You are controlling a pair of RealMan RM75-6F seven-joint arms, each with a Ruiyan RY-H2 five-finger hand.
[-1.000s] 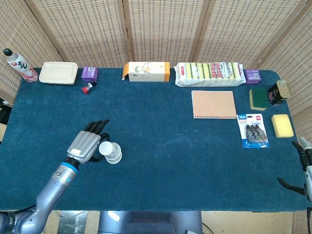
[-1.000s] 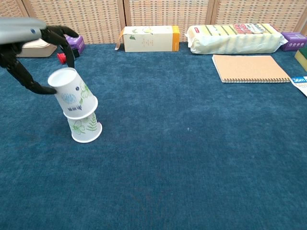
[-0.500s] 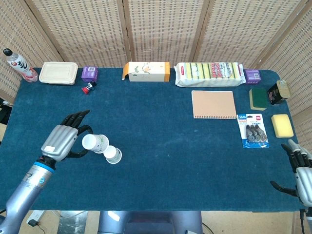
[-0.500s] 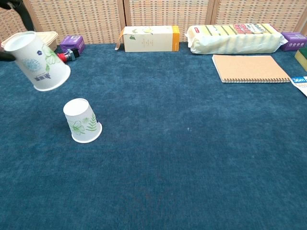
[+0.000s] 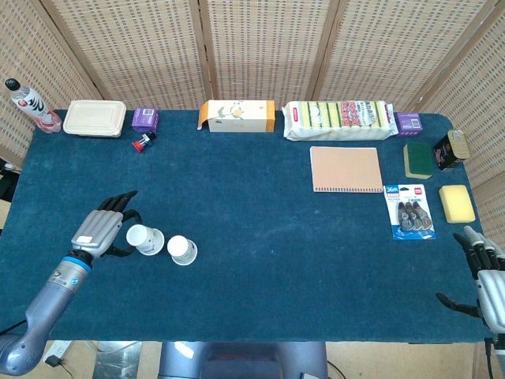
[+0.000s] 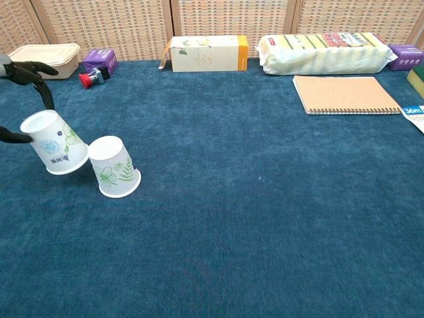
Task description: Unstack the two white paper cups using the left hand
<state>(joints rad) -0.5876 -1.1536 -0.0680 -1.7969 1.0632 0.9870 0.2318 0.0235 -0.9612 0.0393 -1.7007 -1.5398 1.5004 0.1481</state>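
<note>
A: Where are we in the task?

B: We hold the lifted cup in the left robot hand, fingers curled around it, tilted, its rim low over the desk, just left of the second cup standing upside down.

A: And next?

B: We should set it down level and let go. Half a second ago it hung higher. The right robot hand holds nothing, fingers apart.
</note>
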